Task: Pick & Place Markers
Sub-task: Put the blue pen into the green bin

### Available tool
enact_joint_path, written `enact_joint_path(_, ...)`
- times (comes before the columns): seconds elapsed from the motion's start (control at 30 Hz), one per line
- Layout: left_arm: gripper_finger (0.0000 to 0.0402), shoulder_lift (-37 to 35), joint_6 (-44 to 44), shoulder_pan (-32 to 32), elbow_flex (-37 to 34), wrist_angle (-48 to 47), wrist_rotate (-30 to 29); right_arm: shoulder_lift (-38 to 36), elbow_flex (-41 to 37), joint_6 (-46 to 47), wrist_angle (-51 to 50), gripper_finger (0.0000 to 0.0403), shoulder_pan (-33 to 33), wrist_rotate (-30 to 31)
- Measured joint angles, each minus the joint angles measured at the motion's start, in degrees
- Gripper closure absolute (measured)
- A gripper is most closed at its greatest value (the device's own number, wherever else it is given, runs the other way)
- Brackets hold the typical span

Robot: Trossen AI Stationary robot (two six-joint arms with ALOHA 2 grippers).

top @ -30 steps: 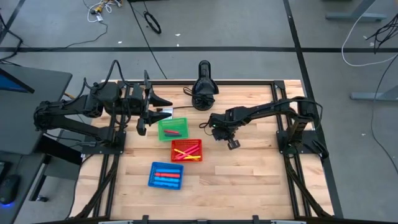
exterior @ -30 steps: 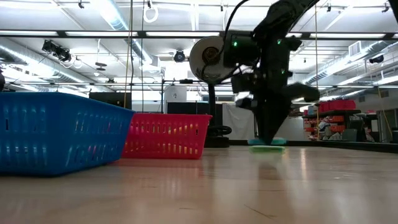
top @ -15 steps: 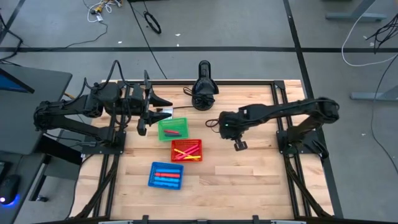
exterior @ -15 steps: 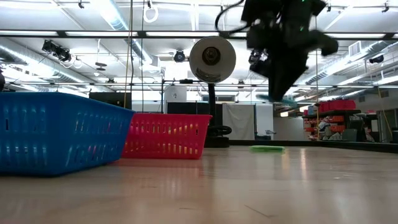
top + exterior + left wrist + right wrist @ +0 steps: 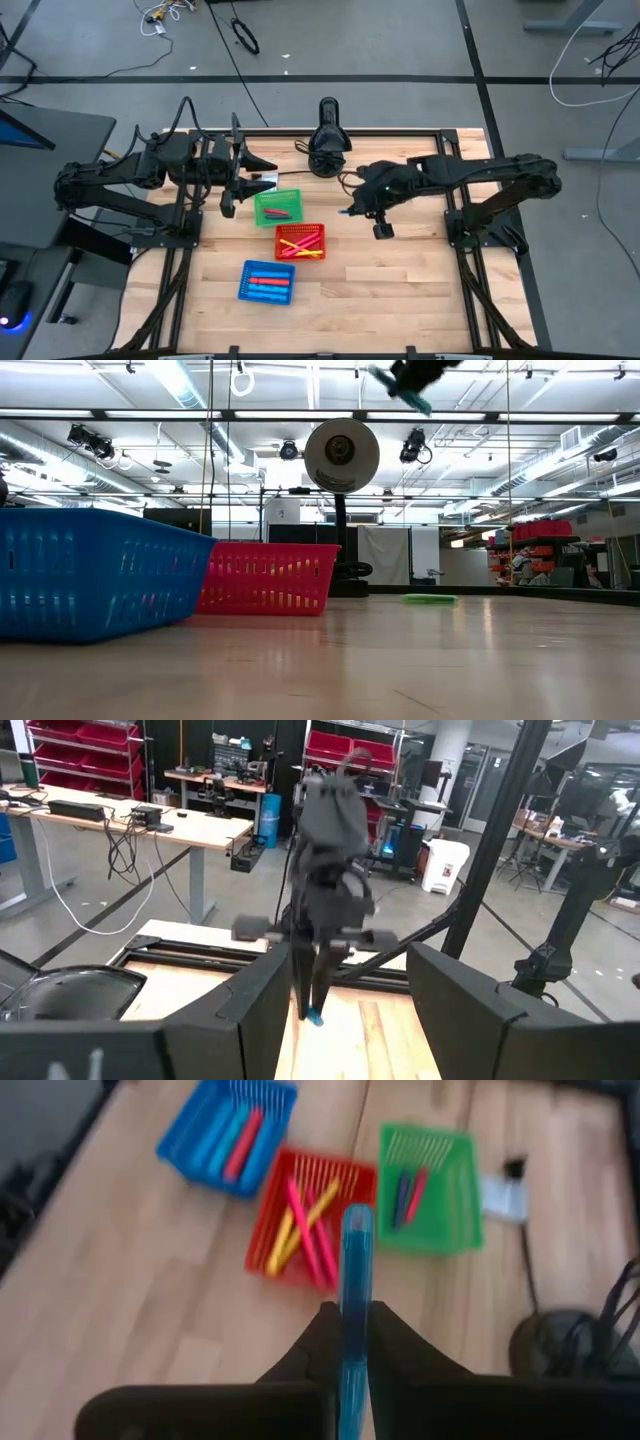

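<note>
A wooden bench (image 5: 400, 280) stands in a wide workshop with shelving behind. The right hand (image 5: 347, 211) hangs above it, pinched tight on a blue marker (image 5: 353, 1280) that sticks out past its fingertips. Just ahead of that hand and below sit the red basket (image 5: 300, 241) and green basket (image 5: 277, 207); farther off is the blue basket (image 5: 267, 281). All three already hold markers, so most sorting looks done. A green marker (image 5: 430, 598) lies loose on the bench, seemingly near the right hand. The left hand (image 5: 232, 185) waits beyond the green basket, fingers spread, empty. Left to do, I judge: drop the blue marker, fetch the green.
</note>
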Motion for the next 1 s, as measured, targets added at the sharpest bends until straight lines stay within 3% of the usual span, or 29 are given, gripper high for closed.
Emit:
enact_joint_path(0.33,0.0195,4.71,0.05,-0.08,-0.04,0.94,2.74,3.56,9.9,5.74,-0.83,0.0388,-0.04,0.0)
enact_joint_path(0.57,0.0195,7.85,0.04,-0.07,0.07,1.92,4.66,8.36,18.21,9.87,-9.29,0.0388,-0.04,-2.47)
enact_joint_path(1.0,0.0195,13.13,0.11,-3.17,0.11,2.27,2.02,12.35,26.47,10.25,-11.26,0.0388,-0.04,-4.66)
